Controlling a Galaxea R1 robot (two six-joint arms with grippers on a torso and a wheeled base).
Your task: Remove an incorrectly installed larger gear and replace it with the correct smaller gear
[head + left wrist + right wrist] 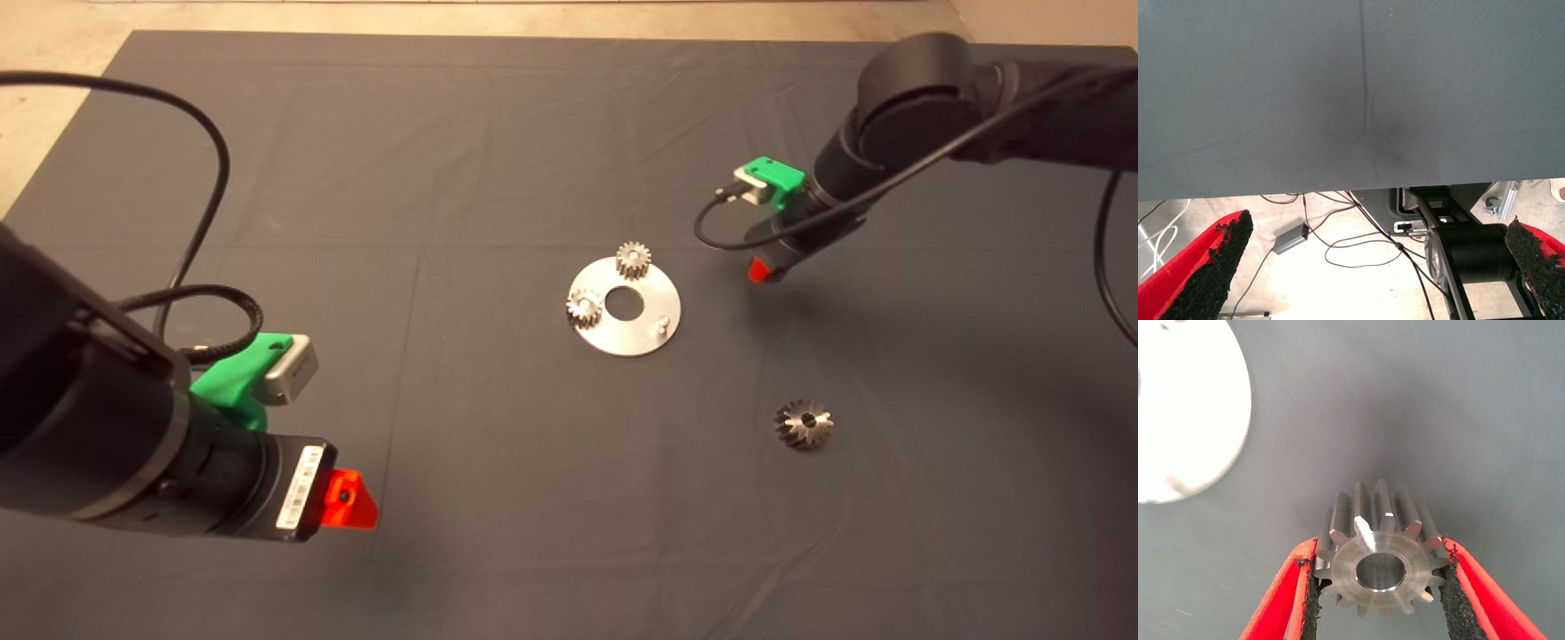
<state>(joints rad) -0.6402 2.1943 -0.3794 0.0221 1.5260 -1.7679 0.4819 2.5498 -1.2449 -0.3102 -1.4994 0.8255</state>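
Left arm: enters from the 8 o'clock edge of the head view, forearm angled toward the centre, held low over the bare mat [498, 133].
Left end effector [1378, 267]: fingers [1205, 267] spread wide, nothing between them; the wrist view looks past the mat edge to the floor with cables [1358, 247].
Round plate [653, 298]: shiny metal disc with a centre hole, lying flat at the middle of the worktop.
Pale gears: one small gear [632, 260] sits at the plate's 12 o'clock edge, another [584, 308] at its 9 o'clock edge; a short pin [662, 325] stands at about 4 o'clock.
Larger gear [804, 423]: lies on the mat at 4 o'clock from the plate, well apart from it, centre hole facing up.
Right arm: reaches in from the 2 o'clock corner, elbow high, forearm sloping down toward the plate.
Right end effector [1379, 587]: near the plate's 2 o'clock side, above the mat, fingers pinching the smaller gear.
Smaller gear [1379, 550]: clamped between the two black pads [1310, 600] by its teeth, its bored end face turned toward the wrist camera.
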